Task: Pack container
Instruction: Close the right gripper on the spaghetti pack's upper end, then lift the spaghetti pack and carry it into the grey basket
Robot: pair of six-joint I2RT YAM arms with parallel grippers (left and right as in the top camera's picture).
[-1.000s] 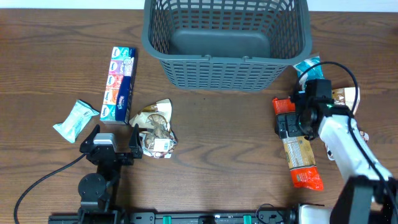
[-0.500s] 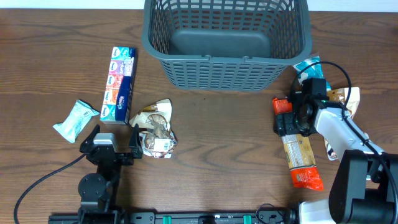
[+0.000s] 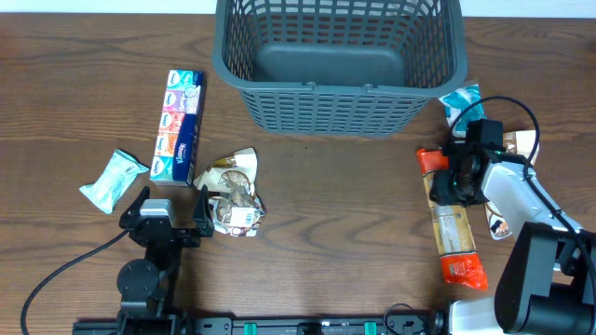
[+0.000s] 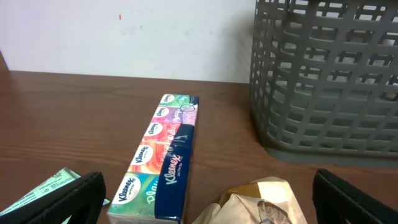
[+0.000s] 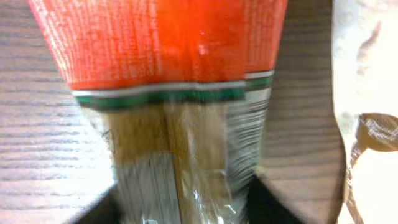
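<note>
The container (image 3: 340,102), a dark grey lattice basket, stands at the table's far middle, and its wall (image 4: 329,81) fills the right of the left wrist view. A long packet (image 3: 454,237) with orange ends and a clear middle lies on the right. My right gripper (image 3: 453,179) is shut on its upper part. In the right wrist view the packet (image 5: 168,43) fills the middle of the frame, with my gripper (image 5: 186,208) pressing it from both sides. My left gripper (image 3: 170,203) rests open near the front left, with nothing held in it (image 4: 211,208).
A Kleenex multipack (image 3: 178,127) (image 4: 165,155), a green tissue packet (image 3: 114,179) and a crumpled beige packet (image 3: 235,194) (image 4: 261,202) lie around the left gripper. A blue packet (image 3: 461,100) and a white-brown packet (image 3: 520,144) (image 5: 364,93) lie beside the right arm.
My right gripper has gone from open to shut on the long packet, whose upper end has shifted slightly right. The left arm has not moved.
</note>
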